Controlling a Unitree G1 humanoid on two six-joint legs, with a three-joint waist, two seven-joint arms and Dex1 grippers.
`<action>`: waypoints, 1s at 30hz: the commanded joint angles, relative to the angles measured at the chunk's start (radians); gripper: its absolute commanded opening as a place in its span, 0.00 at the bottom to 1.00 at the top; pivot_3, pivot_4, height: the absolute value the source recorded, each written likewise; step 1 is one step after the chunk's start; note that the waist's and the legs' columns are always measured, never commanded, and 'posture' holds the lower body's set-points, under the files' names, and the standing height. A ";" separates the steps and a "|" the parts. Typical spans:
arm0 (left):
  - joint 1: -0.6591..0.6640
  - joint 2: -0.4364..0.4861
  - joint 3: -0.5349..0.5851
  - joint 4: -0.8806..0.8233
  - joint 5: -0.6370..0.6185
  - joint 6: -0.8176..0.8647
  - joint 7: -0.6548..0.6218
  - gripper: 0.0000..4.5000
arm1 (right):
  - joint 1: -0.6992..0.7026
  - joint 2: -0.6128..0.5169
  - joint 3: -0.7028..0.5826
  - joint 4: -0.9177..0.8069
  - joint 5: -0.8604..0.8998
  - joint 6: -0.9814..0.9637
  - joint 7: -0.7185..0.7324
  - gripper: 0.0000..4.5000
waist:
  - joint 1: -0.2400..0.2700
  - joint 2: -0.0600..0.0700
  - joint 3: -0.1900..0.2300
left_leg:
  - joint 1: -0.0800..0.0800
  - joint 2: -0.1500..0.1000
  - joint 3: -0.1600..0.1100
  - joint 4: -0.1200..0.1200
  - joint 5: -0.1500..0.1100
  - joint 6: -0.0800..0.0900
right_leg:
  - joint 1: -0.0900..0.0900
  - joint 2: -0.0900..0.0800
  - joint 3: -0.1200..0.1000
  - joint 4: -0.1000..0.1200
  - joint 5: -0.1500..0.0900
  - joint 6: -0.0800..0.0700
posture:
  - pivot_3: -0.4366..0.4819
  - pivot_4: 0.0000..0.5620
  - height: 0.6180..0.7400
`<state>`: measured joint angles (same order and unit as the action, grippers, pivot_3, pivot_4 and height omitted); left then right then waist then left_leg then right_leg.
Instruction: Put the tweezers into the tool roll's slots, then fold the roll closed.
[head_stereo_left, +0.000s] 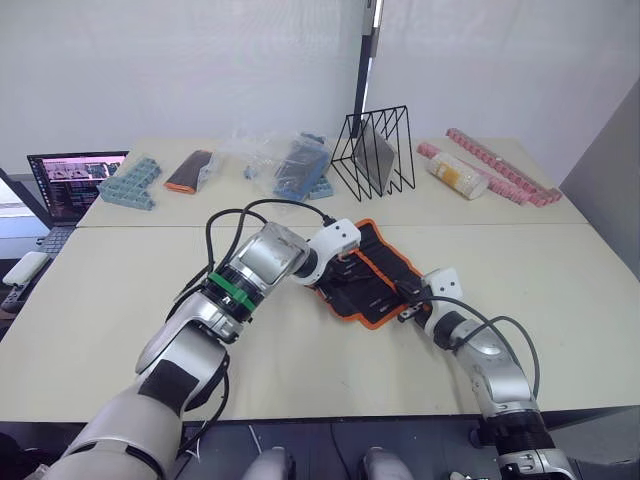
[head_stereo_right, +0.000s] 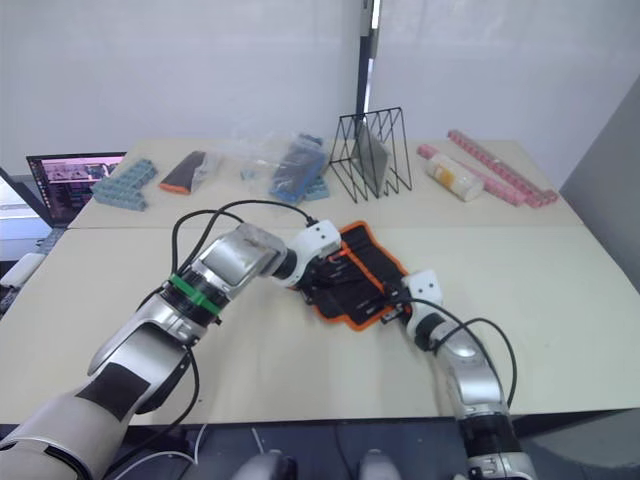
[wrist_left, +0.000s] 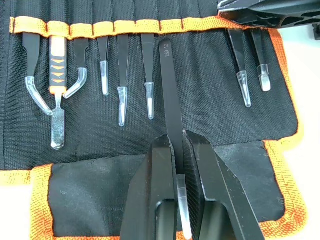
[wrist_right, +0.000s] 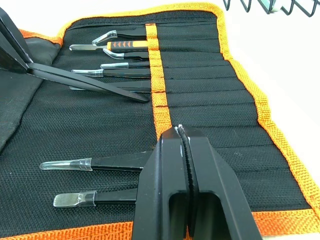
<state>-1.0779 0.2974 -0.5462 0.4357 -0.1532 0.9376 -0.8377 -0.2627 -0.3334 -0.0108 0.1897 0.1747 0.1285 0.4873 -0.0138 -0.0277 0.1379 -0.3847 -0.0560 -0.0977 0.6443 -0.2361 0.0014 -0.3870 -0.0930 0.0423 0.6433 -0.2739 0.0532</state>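
The left gripper (wrist_left: 182, 145) is clamping a tweezer (wrist_left: 170, 90) over the open roll (head_stereo_left: 372, 272) at mid-table, aiming its blunt end at an empty slot (wrist_left: 167, 25). The right gripper (wrist_right: 184, 150) is pinching the orange stripe (wrist_right: 159, 90). Next: slide it in straight.

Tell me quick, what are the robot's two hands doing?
Left gripper: closed on a black tweezers, its blunt end at the tool roll's orange stripe.
Right gripper: closed, fingers pressing on the roll's orange stripe.
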 joint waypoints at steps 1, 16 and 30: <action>0.007 -0.035 0.033 0.036 0.022 -0.071 0.000 0.01 | 0.018 -0.008 -0.004 0.054 -0.027 0.025 -0.020 0.00 | 0.001 0.000 0.000 | 0.000 0.000 0.000 0.000 0.000 0.000 | 0.000 0.000 0.000 0.000 0.000 0.000 | 0.48 0.27 1.00; -0.029 -0.220 0.102 0.433 0.157 -0.508 0.081 0.01 | 0.005 -0.006 0.019 0.089 -0.044 0.050 -0.021 0.00 | 0.004 0.000 0.000 | 0.000 -0.002 0.000 0.002 0.000 0.000 | 0.001 -0.001 0.000 0.002 0.000 0.000 | 0.48 0.27 1.00; -0.120 -0.353 0.176 0.772 0.299 -0.883 0.207 0.01 | 0.016 0.021 0.043 0.106 -0.055 0.055 -0.025 0.00 | 0.008 -0.001 0.000 | 0.001 -0.003 0.000 0.006 0.001 0.001 | 0.003 -0.001 -0.001 0.004 0.000 0.001 | 0.48 0.27 1.00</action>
<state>-1.1696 -0.0423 -0.3859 1.2007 0.1263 0.0842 -0.6589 -0.2872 -0.3215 -0.0050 0.2284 0.1561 0.1331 0.4668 -0.0057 -0.0286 0.1374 -0.3836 -0.0587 -0.0976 0.6504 -0.2355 0.0023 -0.3842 -0.0940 0.0417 0.6470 -0.2741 0.0538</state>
